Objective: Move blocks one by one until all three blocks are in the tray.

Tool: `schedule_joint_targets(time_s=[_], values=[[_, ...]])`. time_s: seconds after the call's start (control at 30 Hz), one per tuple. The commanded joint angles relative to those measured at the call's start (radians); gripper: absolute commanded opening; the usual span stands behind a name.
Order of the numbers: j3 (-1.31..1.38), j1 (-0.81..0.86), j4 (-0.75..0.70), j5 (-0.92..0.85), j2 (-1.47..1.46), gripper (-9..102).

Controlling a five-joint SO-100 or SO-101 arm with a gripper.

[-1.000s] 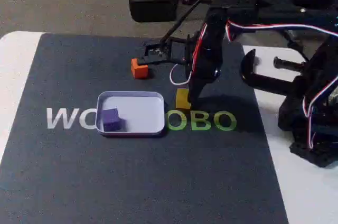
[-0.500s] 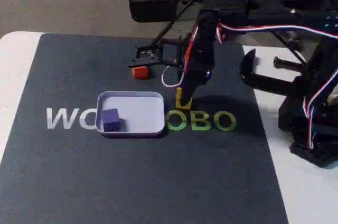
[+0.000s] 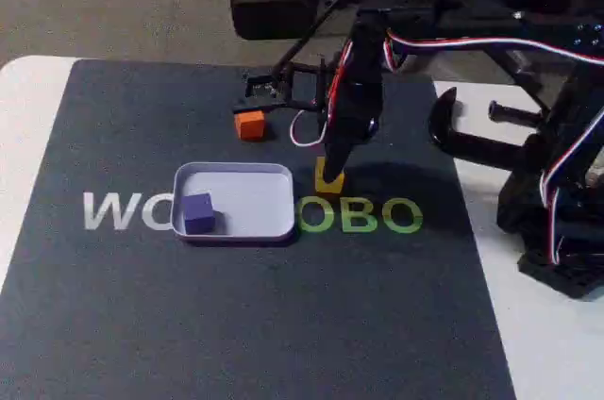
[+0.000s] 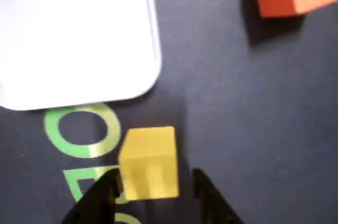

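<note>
Gripper (image 4: 153, 189) open, 1 finger each side of yellow block (image 4: 149, 161), which sits on mat just right of tray (image 3: 283, 194) in fixed view. Purple block (image 3: 198, 213) in tray; orange block (image 3: 250, 125) on mat behind it. Best: centre fingers, drop fully, squeeze flat faces, lift clear of rim.

My arm (image 3: 354, 89) was black throughout, glossy on its plastic shells. Red, white and blue wires ran in a striped bundle along its links, and a thin white cable looped beneath. Its fingers (image 4: 92, 203) were matte black wedges.
</note>
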State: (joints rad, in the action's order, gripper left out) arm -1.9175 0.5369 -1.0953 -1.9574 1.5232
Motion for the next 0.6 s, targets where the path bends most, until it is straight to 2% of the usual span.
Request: schedule_joint_targets(time_s=[0.0, 0.57], values=[[0.040, -0.012, 0.005, -0.009, 0.000, 15], [0.031, -0.021, 0.048, -0.031, -0.048, 12]])
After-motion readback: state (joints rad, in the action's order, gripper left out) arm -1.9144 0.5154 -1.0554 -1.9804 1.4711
